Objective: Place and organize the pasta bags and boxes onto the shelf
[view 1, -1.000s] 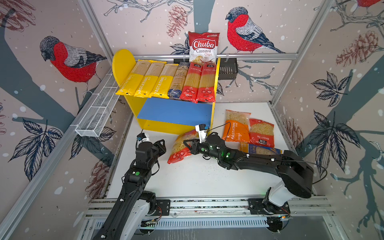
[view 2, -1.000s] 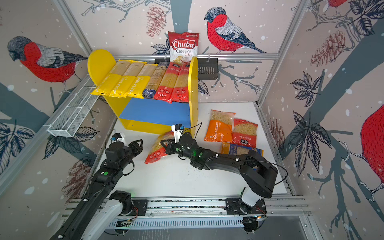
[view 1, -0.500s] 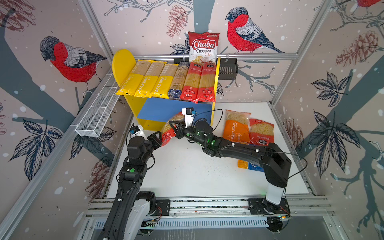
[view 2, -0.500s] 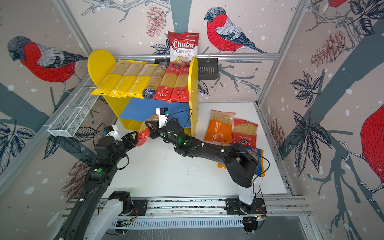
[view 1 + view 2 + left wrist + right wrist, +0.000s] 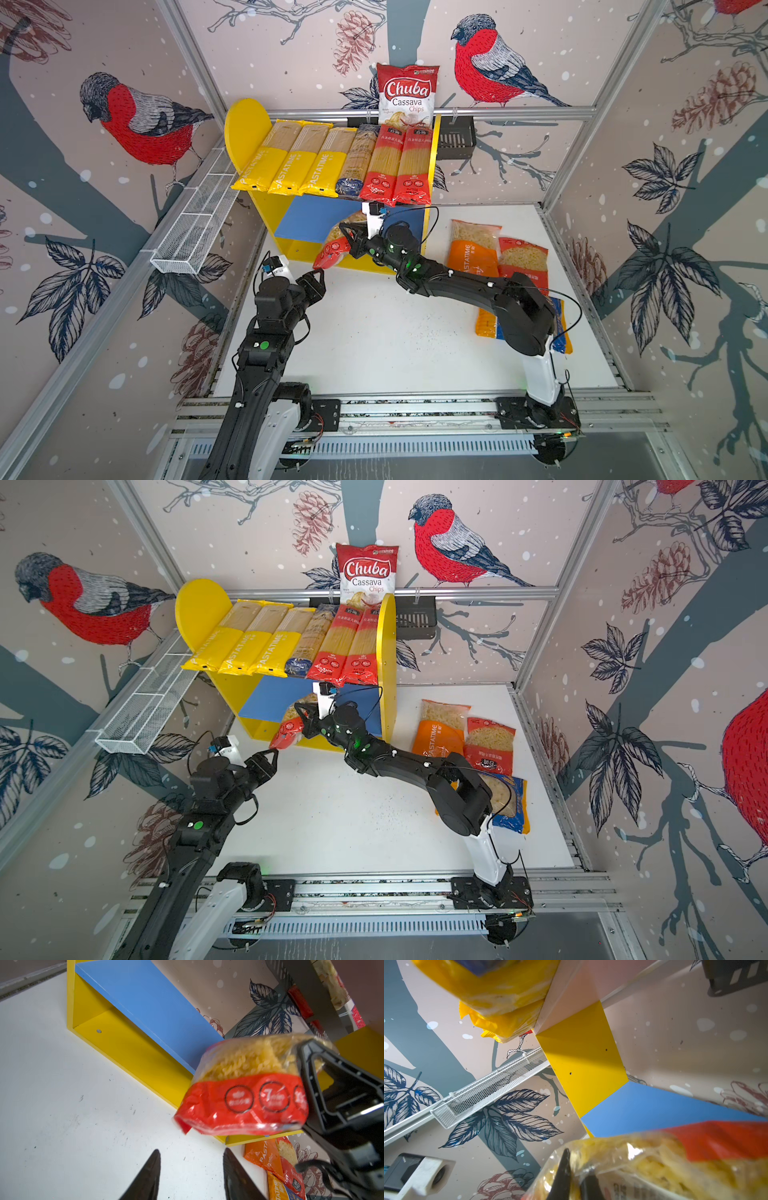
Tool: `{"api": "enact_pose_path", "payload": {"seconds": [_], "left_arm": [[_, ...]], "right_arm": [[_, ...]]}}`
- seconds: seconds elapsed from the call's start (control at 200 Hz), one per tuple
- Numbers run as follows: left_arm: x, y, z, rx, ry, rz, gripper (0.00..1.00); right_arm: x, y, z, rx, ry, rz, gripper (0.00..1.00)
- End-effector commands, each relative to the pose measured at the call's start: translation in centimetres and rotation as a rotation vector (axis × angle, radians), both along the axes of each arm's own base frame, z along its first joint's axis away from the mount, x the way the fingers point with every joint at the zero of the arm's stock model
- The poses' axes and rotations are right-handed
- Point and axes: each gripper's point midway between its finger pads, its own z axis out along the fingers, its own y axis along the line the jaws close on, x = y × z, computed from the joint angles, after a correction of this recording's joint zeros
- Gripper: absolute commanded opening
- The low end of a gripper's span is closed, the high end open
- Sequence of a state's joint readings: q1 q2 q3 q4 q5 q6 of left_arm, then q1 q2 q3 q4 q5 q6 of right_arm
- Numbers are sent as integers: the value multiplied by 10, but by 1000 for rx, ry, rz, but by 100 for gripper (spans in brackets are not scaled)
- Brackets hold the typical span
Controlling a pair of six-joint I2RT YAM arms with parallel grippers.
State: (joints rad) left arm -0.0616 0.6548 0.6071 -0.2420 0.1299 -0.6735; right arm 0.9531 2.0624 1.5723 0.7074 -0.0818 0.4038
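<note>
**A:** Where is the red macaroni bag (image 5: pixel 332 251) hanging?

**B:** At centre frame, in the air just in front of the shelf's (image 5: pixel 245 124) blue lower board (image 5: pixel 307 216), and not resting on it. The right fingers (image 5: pixel 353 242) are clamping its clear end.

**A:** Which way is it lying?

**B:** Its long axis is slanting from upper right to lower left above the desk (image 5: pixel 374 340), with the red end lowest.

**A:** And the left fingers (image 5: pixel 316 280)?

**B:** They are standing parted and empty, just below and left of that red end, and seem not to be touching it. Of the 2 arms, the right is carrying the bag. The board is lying up and behind it.
</note>
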Motion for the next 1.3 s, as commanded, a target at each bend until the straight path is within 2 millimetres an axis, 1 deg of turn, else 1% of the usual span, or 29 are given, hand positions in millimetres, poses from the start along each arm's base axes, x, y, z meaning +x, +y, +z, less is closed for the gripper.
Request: {"api": "enact_pose_path", "payload": {"seconds": [0.0, 0.03, 0.07, 0.09, 0.13, 0.14, 0.24, 0.31, 0.365, 0.44, 0.535, 0.58, 0.675, 0.74, 0.845, 0.921, 1.046, 1.191, 1.296], "left_arm": [[1, -1, -1, 1, -11, -6, 49], [1, -1, -2, -1, -9, -6, 49], [1, -1, -4, -4, -6, -5, 49], [1, -1, -6, -5, -4, -5, 49], [1, -1, -8, -10, 0, -6, 49], [1, -2, -9, -10, 1, -7, 49], [0, -3, -15, -22, 5, -13, 49], [1, -5, -18, -32, 9, -22, 49], [1, -7, -19, -38, 11, -29, 50], [1, -9, -23, -51, 10, -41, 50], [3, -19, -29, -99, -5, -83, 54], [4, -26, -28, -142, -30, -111, 58], [4, -36, -19, -244, -109, -152, 70], [5, -38, -12, -290, -151, -157, 79], [10, -38, -10, -351, -185, -147, 88], [16, -35, -13, -407, -204, -117, 97], [29, -32, -11, -469, -244, -96, 97], [47, -37, -12, -518, -248, -112, 96], [57, -40, -12, -556, -257, -124, 96]], "right_arm": [[9, -16, 49, 156, -167, -34, 0], [15, -17, 42, 148, -153, -47, 0], [25, -19, 24, 128, -115, -70, 0], [27, -20, 19, 127, -103, -73, 0], [30, -24, 2, 118, -60, -74, 0], [30, -25, -5, 114, -43, -73, 0], [23, -36, -36, 106, 42, -75, 0], [18, -48, -49, 109, 97, -94, 0], [16, -64, -59, 121, 151, -124, 0], [15, -78, -68, 133, 225, -158, 0], [19, -82, -75, 151, 325, -161, 0], [22, -84, -75, 183, 370, -152, 0], [30, -80, -73, 239, 457, -138, 0], [36, -75, -73, 263, 520, -133, 0], [40, -66, -71, 320, 596, -108, 1], [42, -60, -76, 335, 641, -105, 1], [47, -57, -95, 332, 743, -114, 2], [43, -49, -111, 281, 824, -117, 6], [40, -53, -119, 258, 860, -123, 9]]}}
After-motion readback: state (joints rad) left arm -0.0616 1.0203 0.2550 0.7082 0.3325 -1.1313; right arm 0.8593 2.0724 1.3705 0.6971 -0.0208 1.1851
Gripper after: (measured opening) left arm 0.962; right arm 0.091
